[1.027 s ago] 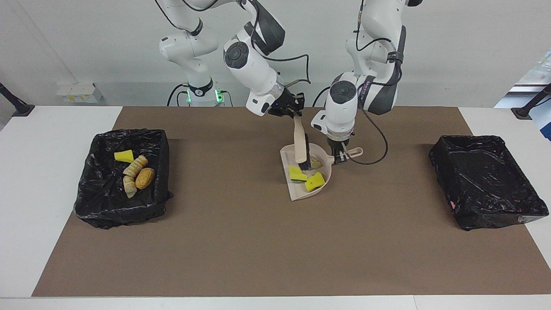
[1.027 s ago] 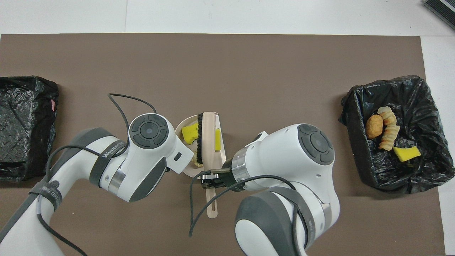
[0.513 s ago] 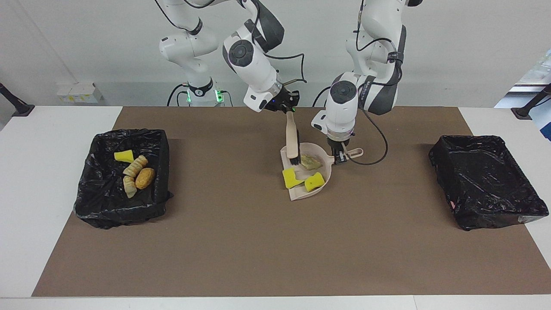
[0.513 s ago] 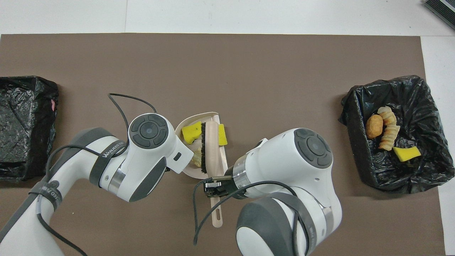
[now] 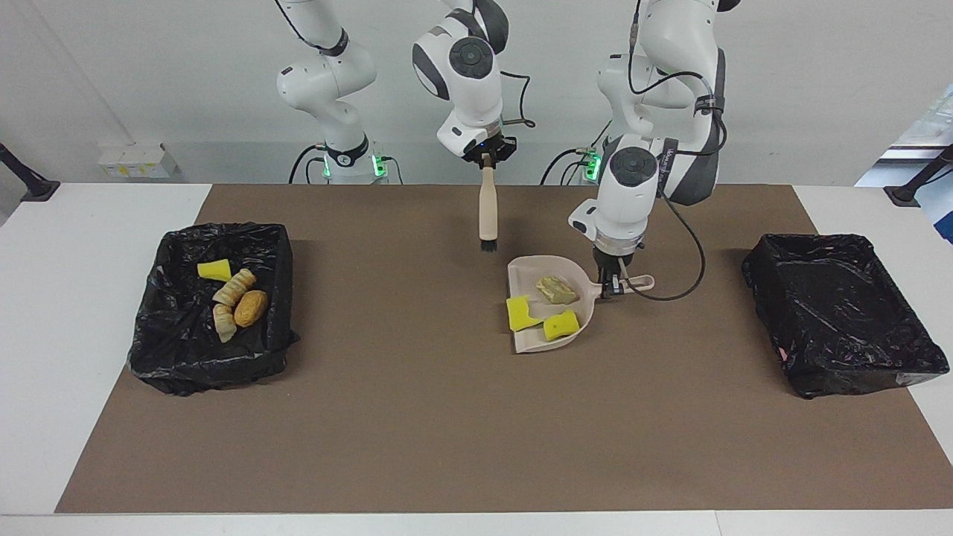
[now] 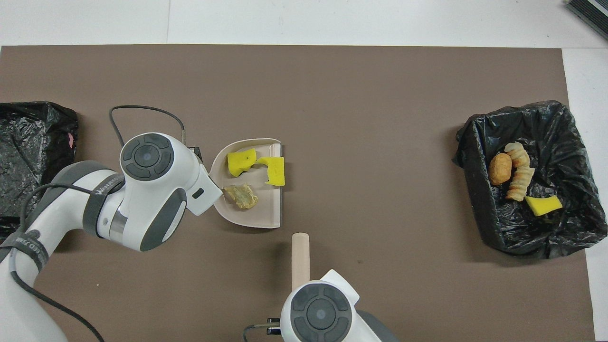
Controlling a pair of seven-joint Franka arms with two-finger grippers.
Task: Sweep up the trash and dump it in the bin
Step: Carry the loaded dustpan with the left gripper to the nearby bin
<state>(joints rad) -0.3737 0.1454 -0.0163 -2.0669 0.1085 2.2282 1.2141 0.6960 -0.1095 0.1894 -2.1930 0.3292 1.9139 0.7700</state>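
Note:
A beige dustpan (image 5: 537, 341) (image 6: 266, 209) lies mid-mat with trash in it: two yellow sponge chunks (image 5: 521, 313) (image 6: 241, 160) and one tan lump (image 5: 557, 290) (image 6: 241, 196). My left gripper (image 5: 612, 289) is shut on the dustpan's handle; in the overhead view its own wrist hides it. My right gripper (image 5: 488, 159) is shut on the handle of the beige brush (image 5: 488, 212) (image 6: 300, 256), which hangs bristles-down in the air, clear of the pan. More trash (image 5: 234, 294) (image 6: 515, 178), several scraps, lies in the black-lined bin (image 5: 223, 232) (image 6: 479, 204) at the right arm's end.
A second black-lined bin (image 5: 841, 313) (image 6: 28, 156) stands at the left arm's end of the table with nothing showing in it. A brown mat (image 5: 417, 432) covers the table between the two bins.
The right gripper has lifted the brush out of the dustpan and drawn it back toward the robots. The left gripper has shifted the dustpan with its three scraps toward the left arm's end.

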